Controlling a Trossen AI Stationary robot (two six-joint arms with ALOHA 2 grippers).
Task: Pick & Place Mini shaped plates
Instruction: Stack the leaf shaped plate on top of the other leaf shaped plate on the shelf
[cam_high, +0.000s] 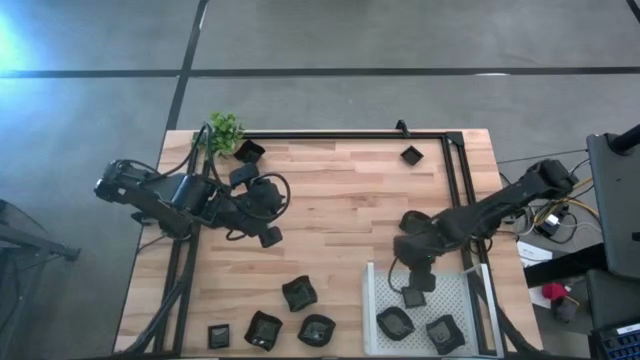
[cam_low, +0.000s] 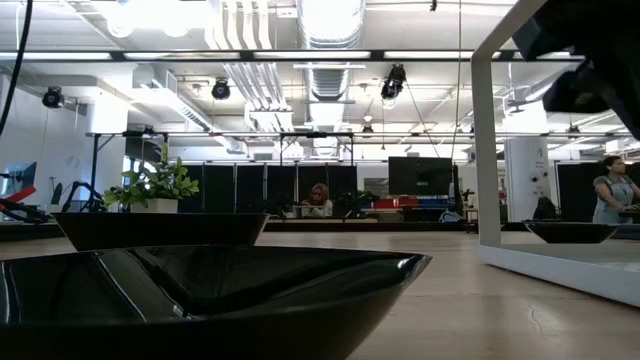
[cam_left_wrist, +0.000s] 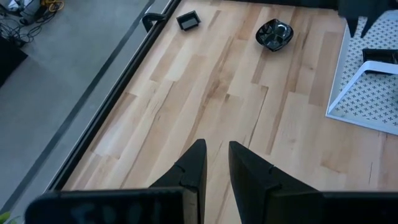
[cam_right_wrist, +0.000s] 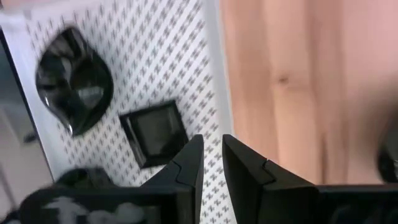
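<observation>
Plates: small black dishes with raised rims, glossy in the low view, where one fills the foreground (cam_low: 200, 300). Judge them light, rigid and slick; probably hard plastic or ceramic, so treat them as chippable. They would skate on the wood if you nudge them sideways.

Where they lie: three sit on the white tray (cam_high: 372, 300) — a square one (cam_high: 414, 297), a rounded one (cam_high: 395, 322) and another (cam_high: 445, 332). Four (cam_high: 317, 330) wait on the worktop (cam_high: 340, 220) near its front edge, left of the tray: (cam_high: 299, 293), (cam_high: 264, 329),, (cam_high: 219, 336). One square plate (cam_high: 411, 155) sits near the far rail, another (cam_high: 249, 152) beside the plant (cam_high: 225, 130).

Right tool (cam_right_wrist: 211, 149): over the tray's worktop-side edge, just beside the square plate (cam_right_wrist: 154, 132). Fingers stand slightly apart with only tray showing in the gap; nothing held.

Left tool (cam_left_wrist: 216, 155): hovers over bare wood on the left side, fingers slightly apart, empty. From its wrist you see a rounded plate (cam_left_wrist: 274, 34) and a square one (cam_left_wrist: 188, 20) well ahead.

Grip advice: take the rim, one finger inside and one outside the wall, coming straight down. On square plates choose the middle of a straight side; on wavy ones choose a flatter stretch. Close gently, since a slick rim may squirt out under a hard pinch.
</observation>
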